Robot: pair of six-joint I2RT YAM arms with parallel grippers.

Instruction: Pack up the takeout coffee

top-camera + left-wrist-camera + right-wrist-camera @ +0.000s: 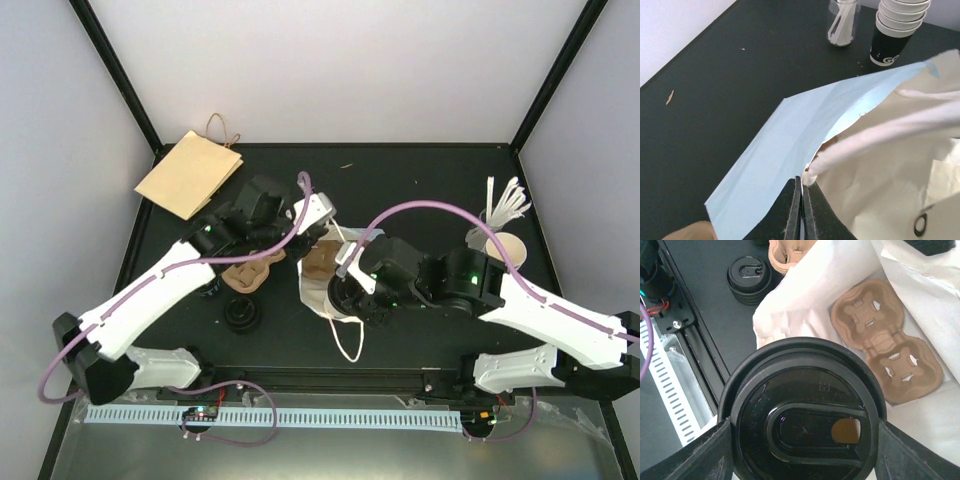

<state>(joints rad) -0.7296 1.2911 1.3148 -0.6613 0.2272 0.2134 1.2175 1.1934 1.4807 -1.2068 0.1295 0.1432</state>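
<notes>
The takeout coffee (802,425), a cup seen from above by its round black lid, is held in my right gripper (802,445), with one finger (710,455) on each side of the lid. In the top view the right gripper (352,290) holds the cup (343,297) over the near end of an open white paper bag (318,300). A brown cardboard cup carrier (885,340) lies inside the bag. My left gripper (802,185) is shut on the bag's rim by a handle and holds the mouth up; in the top view it (320,222) is at the bag's far side.
A second carrier (245,275) and a pile of black lids (242,315) lie left of the bag. A flat brown bag (190,172) is at the back left. A stack of lidless cups (495,250) and a jar of stirrers (505,205) stand at the right.
</notes>
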